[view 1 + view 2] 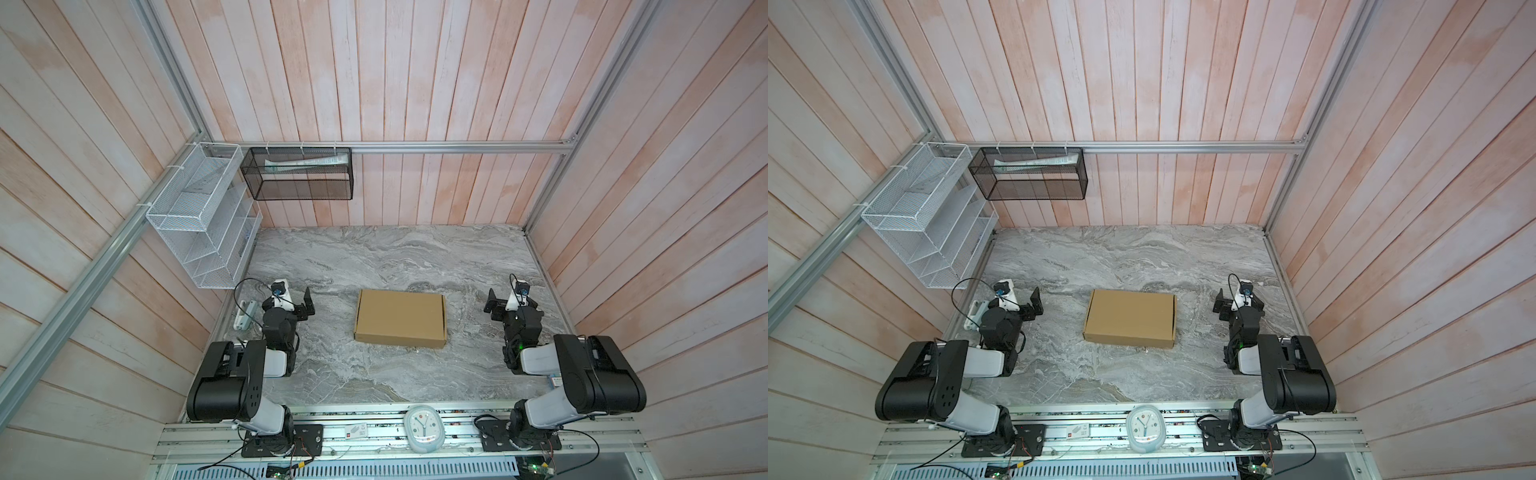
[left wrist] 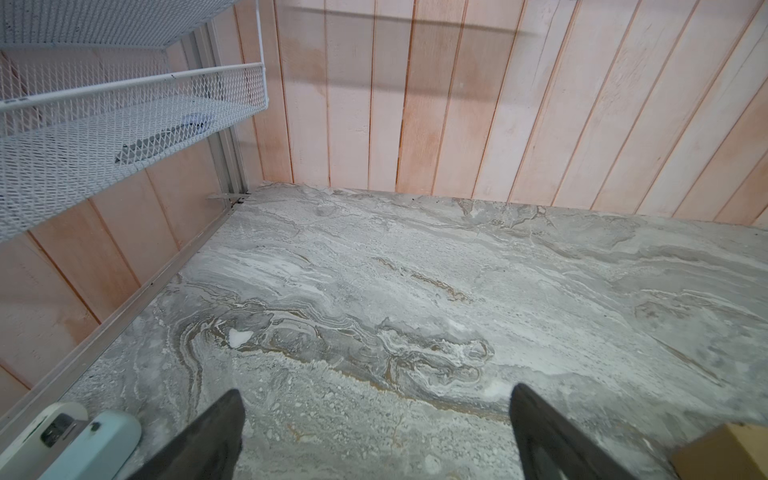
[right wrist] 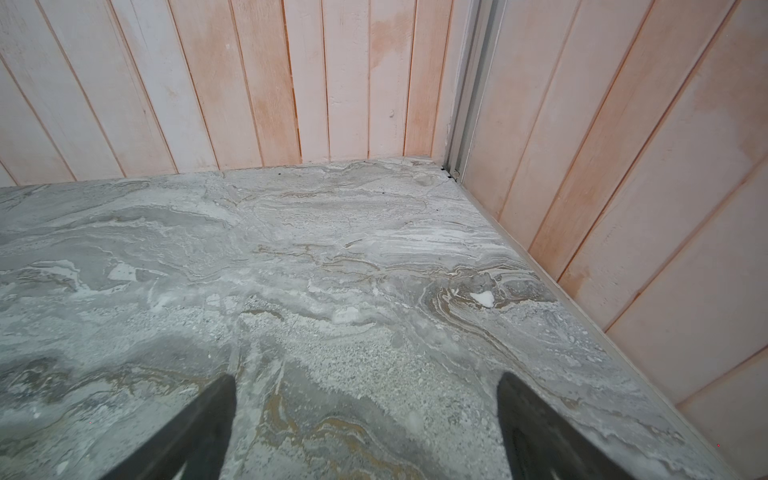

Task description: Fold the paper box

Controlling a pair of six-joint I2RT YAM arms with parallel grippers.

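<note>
Paper box (image 1: 400,319), closed and shallow, at mid-worktop (image 1: 374,257), long axis left to right. Left claw (image 1: 306,306) and right claw (image 1: 491,305) flank it, jaws apart, empty, about equally near.

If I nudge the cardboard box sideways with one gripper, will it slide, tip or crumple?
Probably slides rather than tips: the cardboard box lies low and flat on the smooth-looking table. Likely light, being plain cardboard, so an off-centre push may spin it.

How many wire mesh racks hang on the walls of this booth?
2: a white rack on the left wall and a black rack on the back wall, side by side near the corner. None appears hidden.
</note>
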